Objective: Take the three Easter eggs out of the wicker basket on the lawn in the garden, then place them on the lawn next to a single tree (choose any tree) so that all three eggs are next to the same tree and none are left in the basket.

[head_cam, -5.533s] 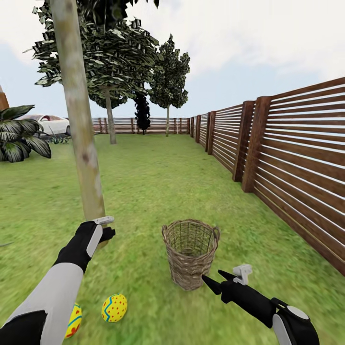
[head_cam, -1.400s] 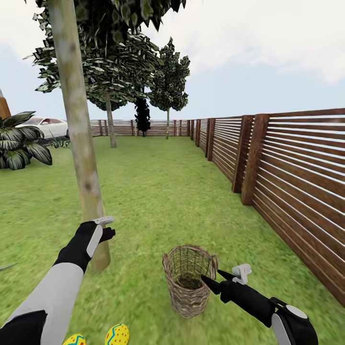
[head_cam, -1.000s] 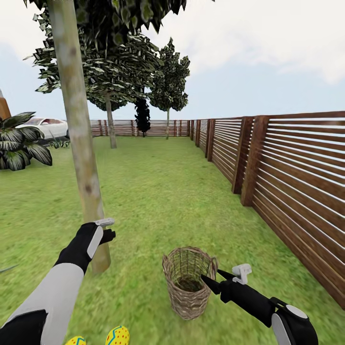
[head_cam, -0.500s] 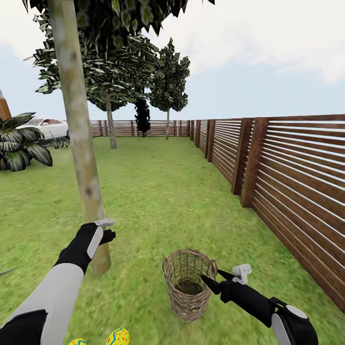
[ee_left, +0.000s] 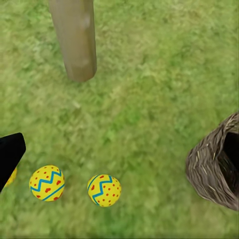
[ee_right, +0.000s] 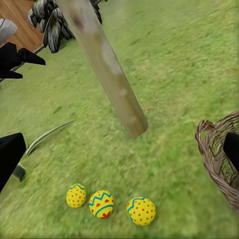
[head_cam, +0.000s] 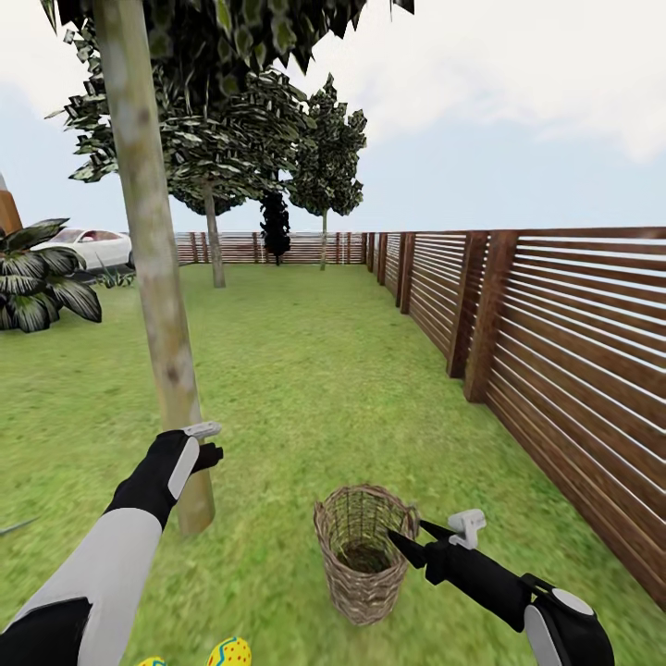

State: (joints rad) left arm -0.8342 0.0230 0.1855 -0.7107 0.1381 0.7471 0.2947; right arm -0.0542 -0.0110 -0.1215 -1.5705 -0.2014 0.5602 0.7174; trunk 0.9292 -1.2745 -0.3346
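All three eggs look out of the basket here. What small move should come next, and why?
Probably none beyond holding still or backing the arms away. Three eggs lie on the lawn near the trunk, the basket looks empty, and neither the left gripper nor the right gripper holds anything.

Bg: dark brown horizontal-slat wooden fence (head_cam: 555, 370) along right side + far end. White parked car (head_cam: 92, 245) far left, striped spiky-leaved plant (head_cam: 42, 287) nr it. Pale cloudy sky (head_cam: 509, 102), even daylight.
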